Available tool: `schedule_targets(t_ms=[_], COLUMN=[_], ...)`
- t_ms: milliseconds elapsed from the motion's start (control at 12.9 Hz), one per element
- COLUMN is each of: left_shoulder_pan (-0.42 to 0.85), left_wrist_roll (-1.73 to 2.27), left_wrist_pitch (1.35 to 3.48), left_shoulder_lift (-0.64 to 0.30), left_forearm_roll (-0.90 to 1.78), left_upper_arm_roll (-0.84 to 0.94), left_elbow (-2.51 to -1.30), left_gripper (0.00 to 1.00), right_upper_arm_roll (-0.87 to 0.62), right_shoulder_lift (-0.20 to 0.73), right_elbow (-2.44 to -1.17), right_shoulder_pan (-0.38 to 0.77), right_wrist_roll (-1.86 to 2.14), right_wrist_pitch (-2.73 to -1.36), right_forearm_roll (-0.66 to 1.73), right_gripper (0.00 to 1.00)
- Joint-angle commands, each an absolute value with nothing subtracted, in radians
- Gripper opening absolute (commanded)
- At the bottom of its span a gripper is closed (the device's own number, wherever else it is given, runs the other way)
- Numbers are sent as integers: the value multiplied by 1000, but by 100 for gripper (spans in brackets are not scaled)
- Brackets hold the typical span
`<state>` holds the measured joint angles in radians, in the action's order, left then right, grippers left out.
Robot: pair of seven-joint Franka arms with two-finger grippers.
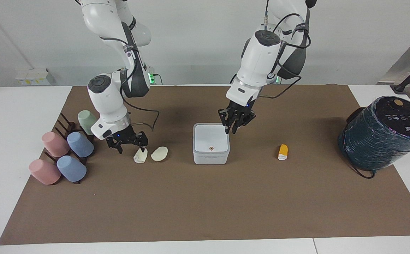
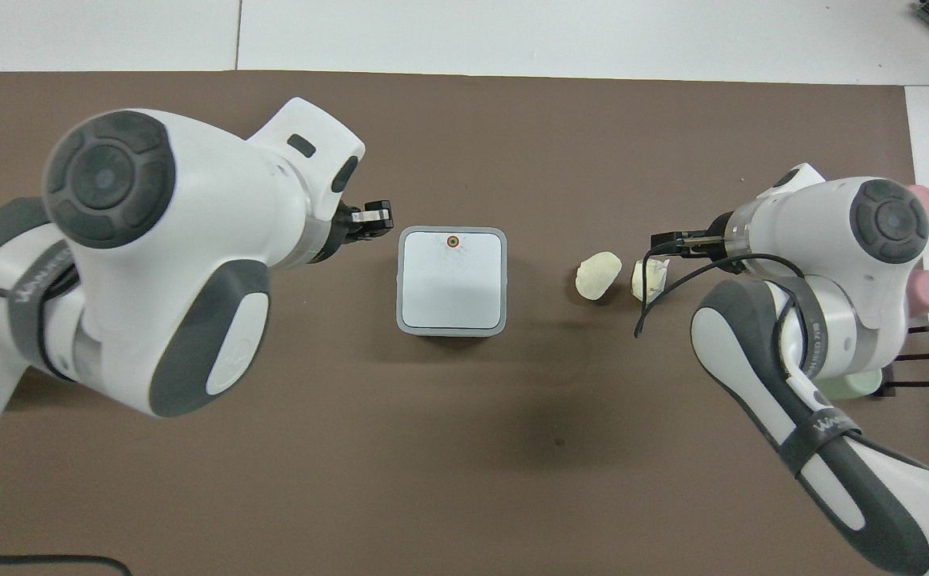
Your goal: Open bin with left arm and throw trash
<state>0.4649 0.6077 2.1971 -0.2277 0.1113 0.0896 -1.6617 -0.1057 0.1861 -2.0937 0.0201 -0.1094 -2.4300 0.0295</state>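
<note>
At mid-bench the white bin sits lid-down with all trash outside, the left gripper over its corner, fingers nearly clenched and empty, the right gripper spread over one cream lump.

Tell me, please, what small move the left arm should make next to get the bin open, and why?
Probably slide the left gripper over the brownish button and press down. The bin has its lid flat and closed, and the gripper hangs over the corner at the button end, not the button. The right gripper is already low at a cream lump.
</note>
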Motion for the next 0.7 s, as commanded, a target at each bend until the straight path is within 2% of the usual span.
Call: schedule_targets(t_ms=[0, 78, 233, 389, 467, 544, 622], left_shoulder_pan=[497, 508, 535, 554, 557, 561, 569], left_wrist_roll=[615, 620, 650, 650, 650, 650, 650], left_wrist_pitch=[2238, 2247, 2296, 2299, 2299, 2298, 2298], left_shoulder_lift=[-248, -262, -302, -316, -319, -324, -324], left_forearm_roll=[144, 144, 143, 143, 143, 143, 143], left_upper_arm_roll=[75, 74, 74, 74, 74, 74, 74], left_elbow=[-1658, -1658, -1660, -1664, -1664, -1666, -1677], left_gripper=[28, 28, 27, 16, 13, 8, 4], right_upper_arm_roll=[-107, -107, -107, -107, -107, -109, -107], right_shoulder_lift=[175, 182, 187, 187, 186, 184, 186], right_elbow=[-2132, -2138, -2160, -2210, -2227, -2230, -2230], right_shoulder_pan=[20, 20, 20, 20, 20, 21, 38], right_wrist_roll=[-123, -123, -117, -114, -110, -118, -123], right_wrist_pitch=[-2505, -2529, -2548, -2618, -2650, -2655, -2660], right_forearm_roll=[34, 34, 32, 32, 32, 32, 32], right_gripper=[94, 86, 81, 77, 68, 48, 17])
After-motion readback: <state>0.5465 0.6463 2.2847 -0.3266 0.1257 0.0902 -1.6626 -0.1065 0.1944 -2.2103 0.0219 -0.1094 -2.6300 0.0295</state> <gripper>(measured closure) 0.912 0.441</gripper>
